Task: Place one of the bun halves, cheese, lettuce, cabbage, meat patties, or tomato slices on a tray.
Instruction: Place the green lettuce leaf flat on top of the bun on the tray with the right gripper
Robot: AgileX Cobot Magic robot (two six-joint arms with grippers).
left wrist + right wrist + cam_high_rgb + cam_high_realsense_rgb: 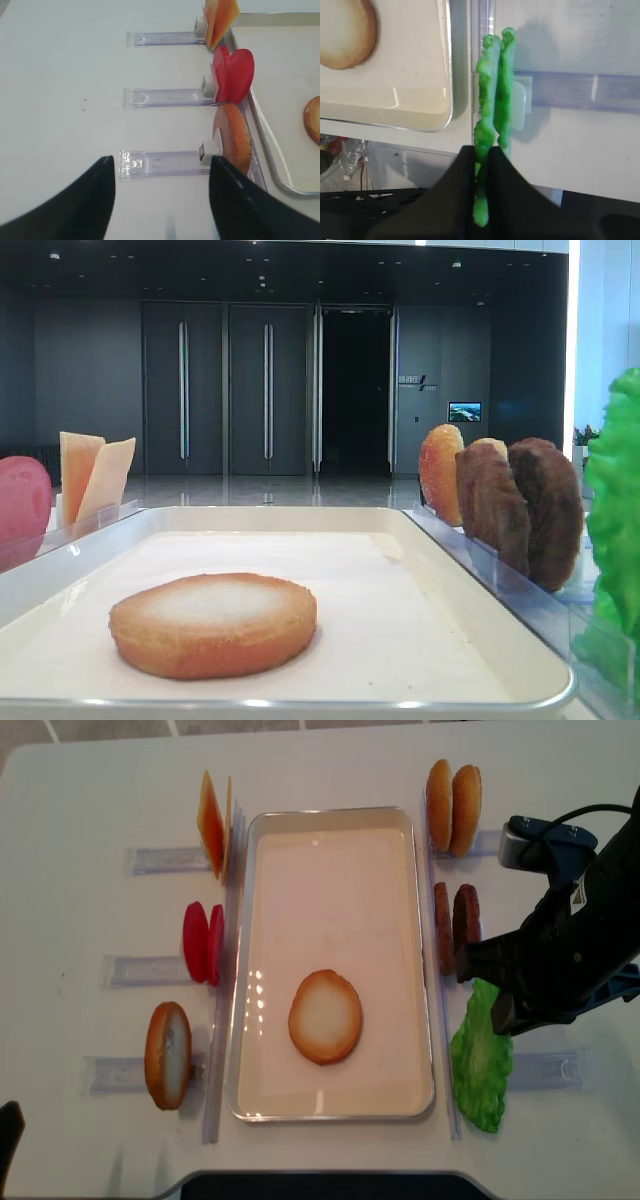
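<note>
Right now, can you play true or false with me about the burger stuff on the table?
1. A bun half lies flat on the tray. True.
2. The right gripper has its fingers shut on the lettuce. True.
3. The tomato slices are on the tray. False: they stand on edge in a clear rack left of the tray.
4. The left gripper holds a cheese slice. False: its fingers are open and empty, and the cheese stands in its rack.
5. The meat patties stand upright right of the tray. True.
</note>
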